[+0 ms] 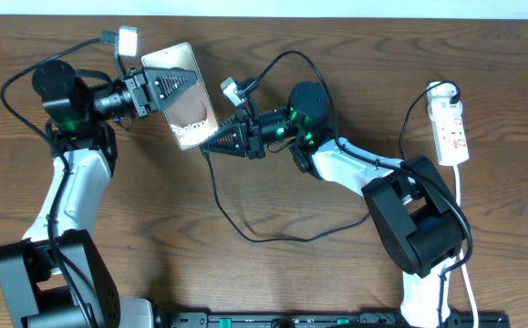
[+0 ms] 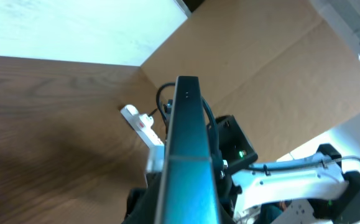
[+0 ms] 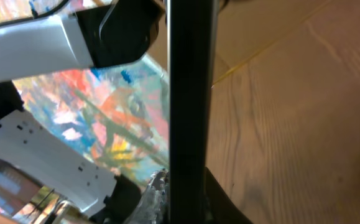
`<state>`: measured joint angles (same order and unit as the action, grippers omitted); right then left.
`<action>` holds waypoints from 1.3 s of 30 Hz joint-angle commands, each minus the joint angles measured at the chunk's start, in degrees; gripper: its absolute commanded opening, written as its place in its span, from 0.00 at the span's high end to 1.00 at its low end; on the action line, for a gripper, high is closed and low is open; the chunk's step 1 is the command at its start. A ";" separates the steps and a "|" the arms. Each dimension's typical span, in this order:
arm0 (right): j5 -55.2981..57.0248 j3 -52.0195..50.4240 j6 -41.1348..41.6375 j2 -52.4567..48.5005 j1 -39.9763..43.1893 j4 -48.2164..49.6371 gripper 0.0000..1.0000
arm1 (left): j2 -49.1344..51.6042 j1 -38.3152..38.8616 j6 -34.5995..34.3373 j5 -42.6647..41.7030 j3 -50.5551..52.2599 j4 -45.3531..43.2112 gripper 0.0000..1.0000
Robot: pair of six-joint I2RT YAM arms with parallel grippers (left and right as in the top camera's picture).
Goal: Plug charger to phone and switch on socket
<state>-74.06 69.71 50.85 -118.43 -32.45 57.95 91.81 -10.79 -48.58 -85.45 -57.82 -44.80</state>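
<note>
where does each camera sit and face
overhead: above the brown wooden table, looking down; both arms show, left hand holding the flat glossy brownish phone.
left wrist: on the left arm, sighting along the phone's edge toward the narrow white power strip and right arm.
right wrist: pressed near the phone's edge, facing the left arm.
shared: both wrists see the phone edge-on.

White-shelled left arm and right arm — black joints, green lights, looping black cables
</note>
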 commanded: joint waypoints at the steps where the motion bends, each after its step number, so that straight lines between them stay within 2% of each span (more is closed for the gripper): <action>1: 4.46 1.16 -0.09 0.74 0.96 0.15 0.80 | -1.16 0.59 0.98 -3.85 -0.55 -0.33 0.93; 2: 4.46 1.16 -0.09 0.74 0.96 0.15 0.76 | -1.16 0.59 0.98 -3.87 -0.55 -0.35 0.92; 4: 4.46 1.16 -0.09 0.74 0.96 0.15 0.62 | -1.16 0.59 0.98 -3.85 -0.55 -0.33 0.92; 6: 4.46 1.16 -0.09 0.74 0.96 0.15 0.52 | -1.16 0.59 0.98 -3.85 -0.55 -0.35 0.93; 9: 4.26 1.16 -0.09 0.76 0.96 0.15 0.32 | -1.16 0.57 1.01 -3.85 -0.55 -0.35 0.93; 10: 4.07 1.16 -0.09 0.74 0.96 0.17 0.15 | -1.16 0.46 1.25 -3.87 -0.55 -0.35 0.93; 12: 3.85 1.16 -0.09 0.74 0.96 0.17 0.01 | -1.16 0.13 1.42 -3.87 -0.55 -0.35 0.93; 20: 3.17 1.16 -0.09 0.74 2.08 0.13 0.01 | -1.16 -3.61 1.36 -4.59 -0.55 -0.11 0.93; 30: 4.13 1.16 -0.09 0.74 5.86 -1.03 0.01 | -1.16 -10.03 1.36 -4.59 -0.55 6.75 0.93; 36: 10.88 1.16 -3.15 0.76 9.11 -13.40 0.01 | -1.16 -11.17 1.40 -4.59 -0.52 8.61 0.92; 38: 13.92 1.16 -5.75 0.76 10.10 -19.19 0.01 | -1.16 -11.17 1.40 -4.59 -0.52 8.63 0.92; 39: 17.18 1.16 -8.28 0.79 10.91 -25.22 0.01 | -1.16 -11.17 1.40 -4.59 -0.50 8.63 0.93</action>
<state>-64.45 70.28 48.42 -118.43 -23.33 39.99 91.81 -21.71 -47.72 -88.66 -57.82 -35.94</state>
